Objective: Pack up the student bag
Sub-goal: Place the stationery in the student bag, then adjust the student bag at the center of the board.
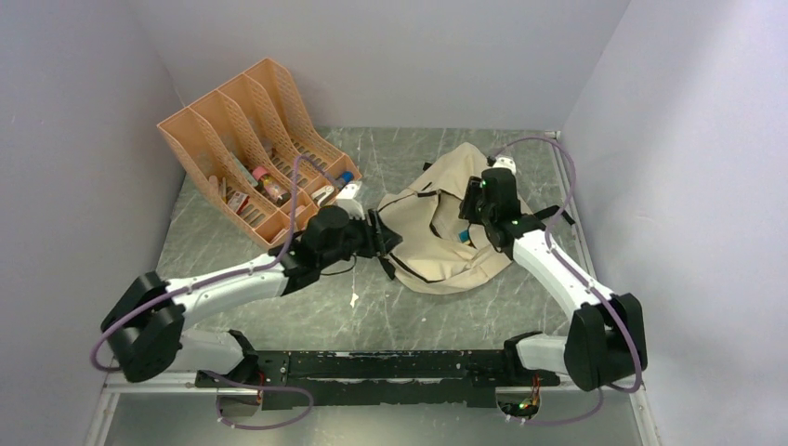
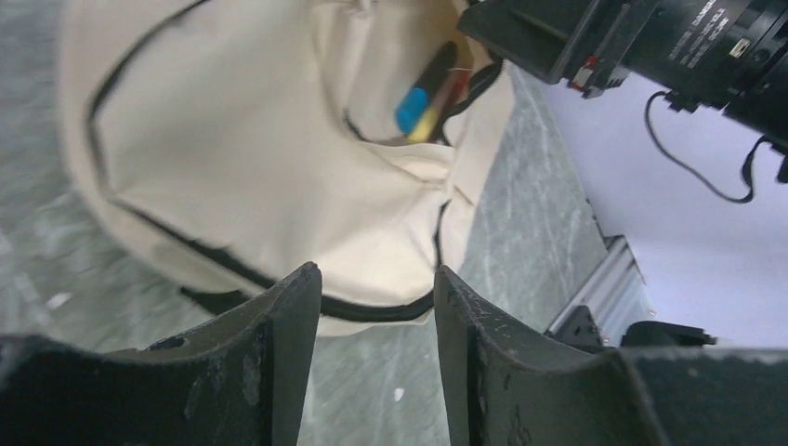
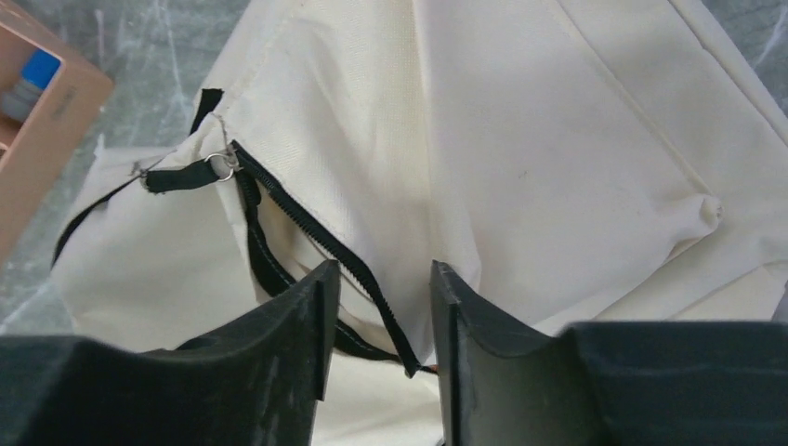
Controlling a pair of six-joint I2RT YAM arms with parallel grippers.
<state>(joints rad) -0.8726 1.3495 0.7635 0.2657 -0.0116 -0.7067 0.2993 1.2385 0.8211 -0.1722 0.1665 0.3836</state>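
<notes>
The beige student bag [image 1: 437, 246] lies slumped on the table at centre right, with black zipper lines. My left gripper [image 1: 386, 243] is open at the bag's left edge; in the left wrist view its jaws [image 2: 376, 279] stand apart just short of the bag [image 2: 260, 167]. A blue and yellow item [image 2: 413, 111] sits in the bag's opening. My right gripper [image 1: 469, 221] hovers over the opening, open; in the right wrist view [image 3: 383, 274] a loose zipper edge [image 3: 316, 232] and a fabric flap [image 3: 520, 167] lie between and beyond its fingertips, ungripped.
An orange file organizer [image 1: 246, 149] with several small items in its slots stands at the back left, close behind my left arm; its corner shows in the right wrist view [image 3: 46, 102]. Grey walls enclose the table on three sides. A small white scrap [image 1: 354, 299] lies in front of the bag.
</notes>
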